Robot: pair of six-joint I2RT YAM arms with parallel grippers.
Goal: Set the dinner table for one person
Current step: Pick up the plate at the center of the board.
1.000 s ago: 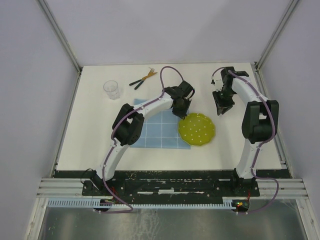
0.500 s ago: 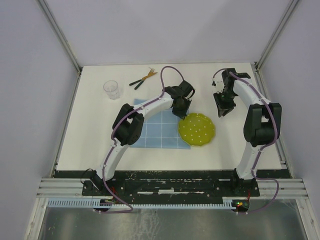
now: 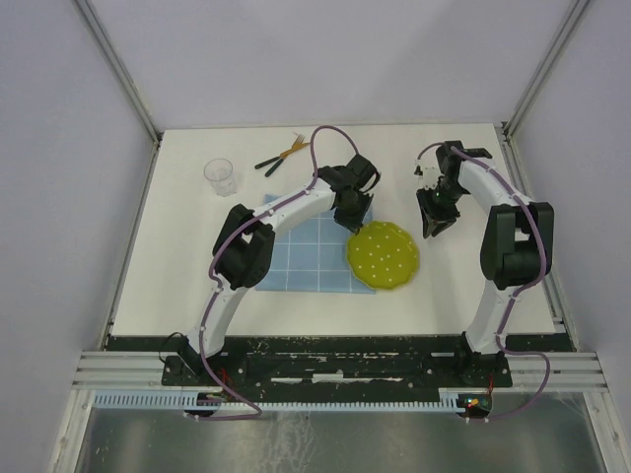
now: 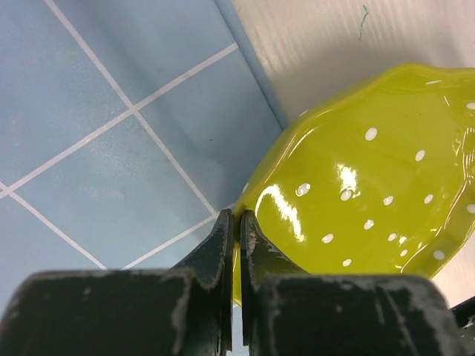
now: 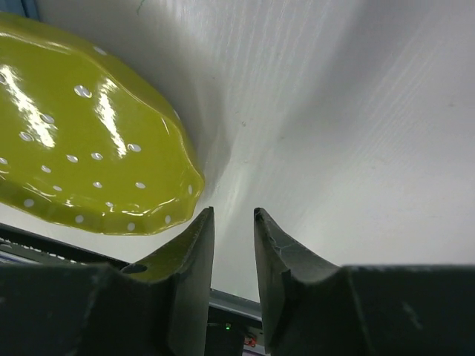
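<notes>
A yellow-green plate [image 3: 383, 255] with white dots sits at the centre right of the dinner table [image 3: 463, 286], its left part over the edge of a light-blue gridded cloth [image 3: 306, 258]. My left gripper [image 3: 353, 223] is shut on the plate's far-left rim. In the left wrist view the fingertips [image 4: 236, 216] pinch the rim of the plate [image 4: 371, 185] above the cloth [image 4: 111, 111]. My right gripper [image 3: 431, 225] hangs open just right of the plate. Nothing is between its jaws [image 5: 234, 213], and the plate [image 5: 89, 163] lies to its left over the table [image 5: 334, 111].
A clear glass [image 3: 220, 177] stands at the far left of the table. Dark-handled cutlery [image 3: 283, 155] lies near the back edge. Metal frame posts and white walls close in the table on three sides.
The left gripper has drawn the plate a little to the left, further over the cloth. The right gripper has shifted slightly toward the front edge of the table.
</notes>
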